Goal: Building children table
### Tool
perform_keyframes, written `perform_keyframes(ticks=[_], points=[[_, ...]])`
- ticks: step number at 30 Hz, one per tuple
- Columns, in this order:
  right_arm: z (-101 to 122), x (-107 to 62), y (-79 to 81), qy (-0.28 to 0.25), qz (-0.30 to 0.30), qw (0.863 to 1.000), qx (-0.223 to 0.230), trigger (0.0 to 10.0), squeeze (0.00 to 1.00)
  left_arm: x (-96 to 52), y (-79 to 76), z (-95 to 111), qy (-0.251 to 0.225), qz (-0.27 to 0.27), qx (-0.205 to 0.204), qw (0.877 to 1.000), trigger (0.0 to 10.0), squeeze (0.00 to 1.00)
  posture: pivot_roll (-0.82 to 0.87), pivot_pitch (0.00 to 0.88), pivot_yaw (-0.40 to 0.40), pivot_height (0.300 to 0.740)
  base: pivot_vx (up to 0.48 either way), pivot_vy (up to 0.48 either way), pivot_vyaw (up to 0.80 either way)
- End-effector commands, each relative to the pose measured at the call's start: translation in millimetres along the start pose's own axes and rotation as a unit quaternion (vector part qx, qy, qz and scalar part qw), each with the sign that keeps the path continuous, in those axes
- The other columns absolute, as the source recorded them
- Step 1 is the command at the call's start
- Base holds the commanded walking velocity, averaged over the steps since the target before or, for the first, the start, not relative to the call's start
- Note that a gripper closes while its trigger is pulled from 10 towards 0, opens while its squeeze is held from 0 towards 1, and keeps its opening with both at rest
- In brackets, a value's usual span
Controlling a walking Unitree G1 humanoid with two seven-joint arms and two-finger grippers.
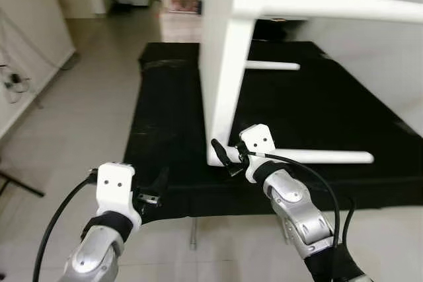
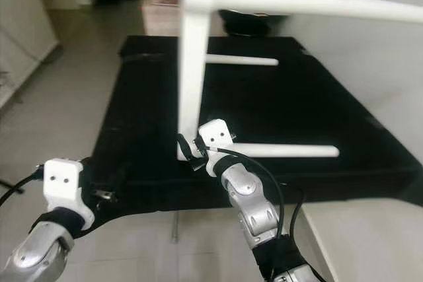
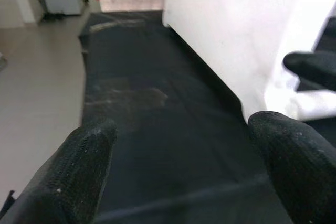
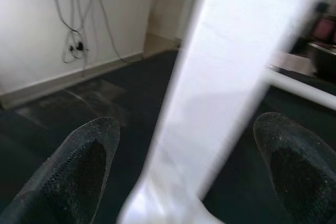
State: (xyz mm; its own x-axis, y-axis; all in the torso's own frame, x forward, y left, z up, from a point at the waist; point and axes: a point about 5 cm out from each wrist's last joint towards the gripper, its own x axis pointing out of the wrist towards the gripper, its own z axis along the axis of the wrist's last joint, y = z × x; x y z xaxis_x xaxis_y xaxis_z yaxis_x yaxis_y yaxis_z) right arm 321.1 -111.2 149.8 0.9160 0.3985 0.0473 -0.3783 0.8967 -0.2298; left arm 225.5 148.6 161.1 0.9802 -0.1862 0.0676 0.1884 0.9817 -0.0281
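A black cloth-covered work surface (image 1: 310, 117) stretched far across the floor. On it the white wooden children's table (image 1: 228, 64) stood tipped on its side, tabletop edge down near the near-middle, legs pointing right. The right gripper (image 1: 228, 156) sat at that lower corner, fingers (image 4: 86, 166) spread wide around the panel, not yet clamped. The left gripper (image 1: 152, 193) hovered open and empty to the near left. A firm, centred closure on the panel would probably steady it best. The right wrist view showed wall cables (image 4: 79, 30).
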Motion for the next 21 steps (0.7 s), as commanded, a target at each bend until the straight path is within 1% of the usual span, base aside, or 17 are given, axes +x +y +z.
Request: perform_keyframes(ticks=[1, 2, 3, 4, 5, 7, 13, 19, 21], points=[[0.2, 0.2, -3.8, -0.001, -0.013, 1.000, -0.005, 10.0, 0.00, 0.9, 0.0, -3.4, 0.002, -0.009, -0.001, 1.000, 10.0, 0.00, 0.10, 0.014, -0.035, 0.740, 0.000, 0.000, 0.80], [-0.2, -1.7, -8.8, 0.000, -0.034, 0.999, 0.001, 10.0, 0.00, 2.6, -1.2, -3.8, 0.000, -0.018, -0.003, 1.000, 10.0, 0.00, 0.10, 0.015, -0.036, 0.740, 0.000, 0.000, 0.00], [-0.2, -1.7, -8.8, 0.000, -0.034, 0.999, 0.001, 10.0, 0.00, 2.6, -1.2, -3.8, 0.000, -0.018, -0.003, 1.000, 10.0, 0.00, 0.10, 0.015, -0.036, 0.740, 0.000, 0.000, 0.00], [-1.3, -3.8, -13.1, 0.004, -0.050, 0.999, 0.009, 10.0, 0.00, 3.4, -2.0, -4.3, -0.001, -0.023, -0.004, 1.000, 10.0, 0.00, 0.10, 0.015, -0.036, 0.740, 0.000, 0.000, 0.00], [-2.7, -7.3, -16.8, 0.008, -0.063, 0.998, 0.021, 10.0, 0.00, 3.2, -2.6, -4.4, -0.004, -0.026, -0.007, 1.000, 10.0, 0.00, 0.09, 0.018, -0.038, 0.740, 0.000, -0.472, 0.00], [-3.7, -9.9, -18.9, 0.010, -0.070, 0.997, 0.029, 10.0, 0.00, 2.8, -2.9, -4.3, -0.006, -0.027, -0.009, 1.000, 10.0, 0.00, 0.09, 0.018, -0.038, 0.740, 0.000, -0.472, 0.00], [-3.4, -10.2, -19.8, 0.007, -0.069, 0.997, 0.036, 10.0, 0.00, 2.5, -2.2, -4.4, -0.012, -0.025, -0.020, 0.999, 10.0, 0.00, 0.09, 0.019, -0.036, 0.740, 0.000, -0.477, 0.00], [0.2, -7.2, -16.3, -0.005, -0.049, 0.998, 0.026, 10.0, 0.00, 3.8, -1.2, -4.2, -0.017, -0.032, -0.033, 0.999, 10.0, 0.00, 0.08, 0.022, -0.033, 0.740, 0.000, -0.479, 0.00], [3.0, -7.0, -14.0, -0.015, -0.031, 0.999, 0.026, 10.0, 0.00, 4.6, -3.0, -3.0, -0.020, -0.040, -0.037, 0.998, 10.0, 0.00, 0.08, 0.022, -0.033, 0.740, 0.000, -0.472, 0.00]])
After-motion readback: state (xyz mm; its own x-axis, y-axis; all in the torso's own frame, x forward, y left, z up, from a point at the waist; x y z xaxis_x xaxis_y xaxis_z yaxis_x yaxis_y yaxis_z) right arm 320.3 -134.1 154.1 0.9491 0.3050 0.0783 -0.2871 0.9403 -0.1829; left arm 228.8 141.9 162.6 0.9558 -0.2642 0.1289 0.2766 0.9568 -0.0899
